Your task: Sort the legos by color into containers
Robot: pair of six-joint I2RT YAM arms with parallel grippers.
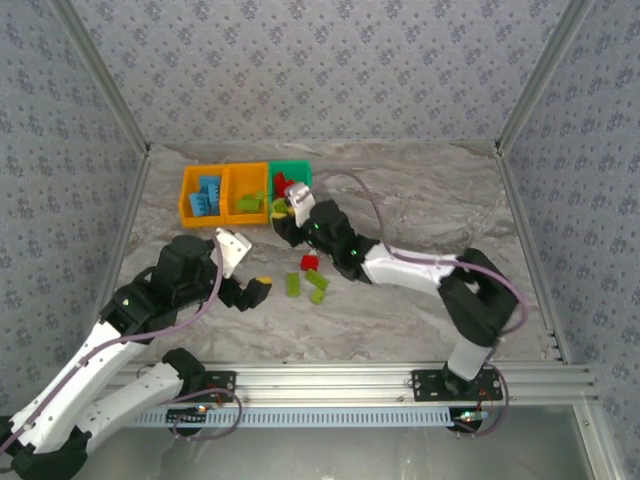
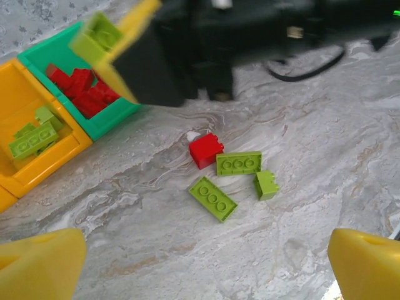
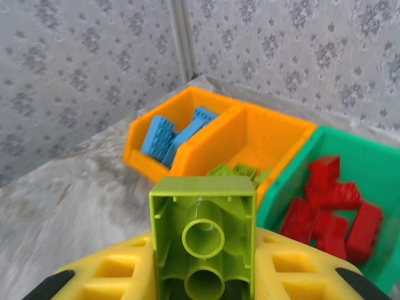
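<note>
My right gripper [image 3: 203, 272] is shut on a lime green lego [image 3: 203, 240], held hollow side toward the camera, just in front of the containers. From above, this gripper [image 1: 284, 208] hangs at the seam between the middle orange bin [image 1: 246, 195], which holds lime bricks, and the green bin [image 1: 291, 177], which holds red ones. The left orange bin [image 1: 203, 194] holds blue bricks. A red lego [image 2: 205, 150] and three lime legos [image 2: 213, 199] [image 2: 239, 163] [image 2: 267, 185] lie loose on the table. My left gripper [image 2: 203, 275] is open above bare table, short of them.
The right arm [image 1: 400, 265] stretches across the table's middle toward the bins, with its cable [image 1: 365, 195] looping above it. Patterned walls and metal posts close in the table on three sides. A rail [image 1: 350, 380] runs along the near edge.
</note>
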